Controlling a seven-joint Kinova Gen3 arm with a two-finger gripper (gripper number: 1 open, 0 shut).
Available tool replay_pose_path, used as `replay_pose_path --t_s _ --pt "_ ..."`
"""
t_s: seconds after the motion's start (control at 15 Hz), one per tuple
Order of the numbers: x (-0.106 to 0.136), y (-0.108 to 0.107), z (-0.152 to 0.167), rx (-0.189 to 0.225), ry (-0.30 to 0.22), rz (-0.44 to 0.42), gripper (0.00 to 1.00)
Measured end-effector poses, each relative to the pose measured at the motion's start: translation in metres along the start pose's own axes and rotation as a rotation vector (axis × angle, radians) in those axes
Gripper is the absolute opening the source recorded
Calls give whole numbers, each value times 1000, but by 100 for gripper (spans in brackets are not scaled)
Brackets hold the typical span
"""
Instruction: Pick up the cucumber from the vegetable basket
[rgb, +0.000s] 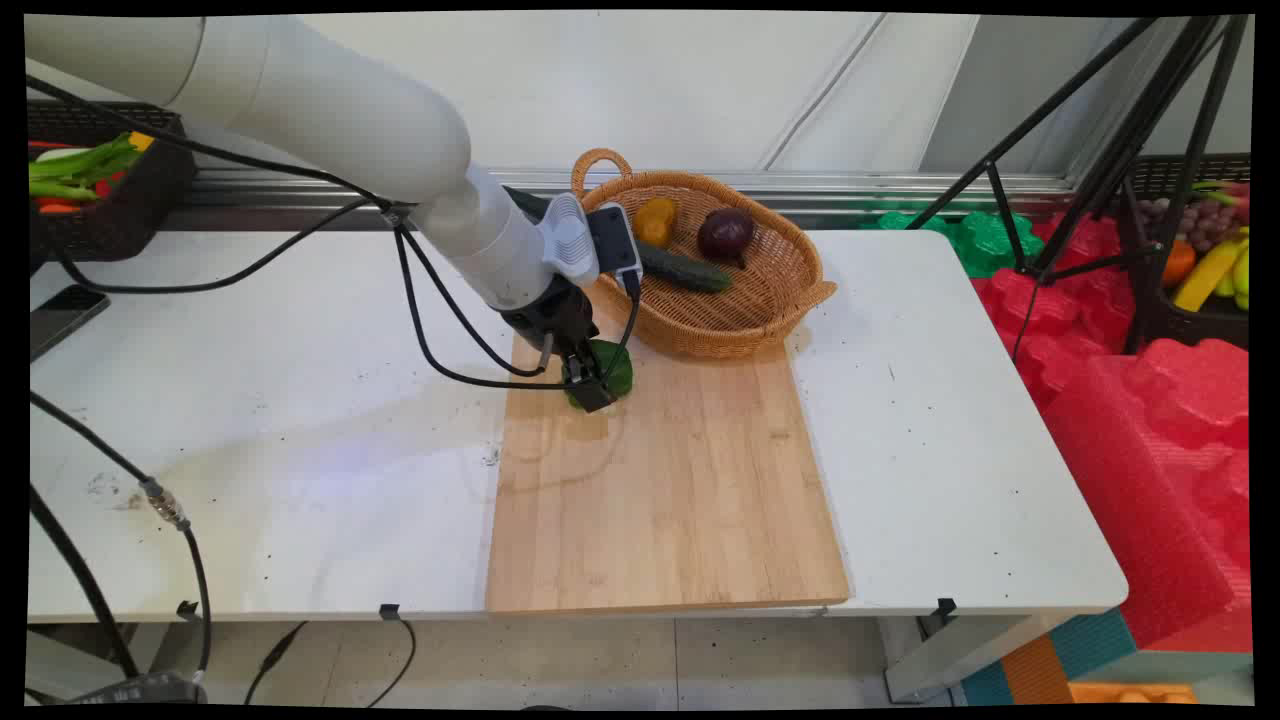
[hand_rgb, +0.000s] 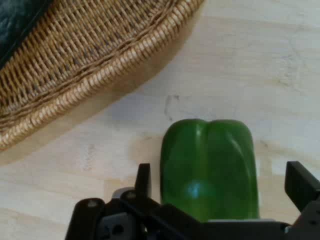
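Bamboo cutting board carries a green bell pepper near its far end, just short of the wicker basket. Gripper straddles it, jaws spread and not touching. Glossy, hollow, probably light and slippery; its broad flanks look best. Nearer board lies open.

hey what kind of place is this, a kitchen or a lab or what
Most likely a robot lab staged as a kitchen. A cabled arm's pincer straddles a green pepper on a cutting board, beside a basket of vegetables; a tripod and red foam mats stand beside the table.
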Motion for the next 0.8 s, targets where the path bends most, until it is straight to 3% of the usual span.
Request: replay_pose_path --t_s 0.27,0.53,0.8 --pt "2 1 -16 -11 30 12 100" --pt "6 1 -57 -18 83 22 100" --pt "9 -11 -106 17 130 -6 100"
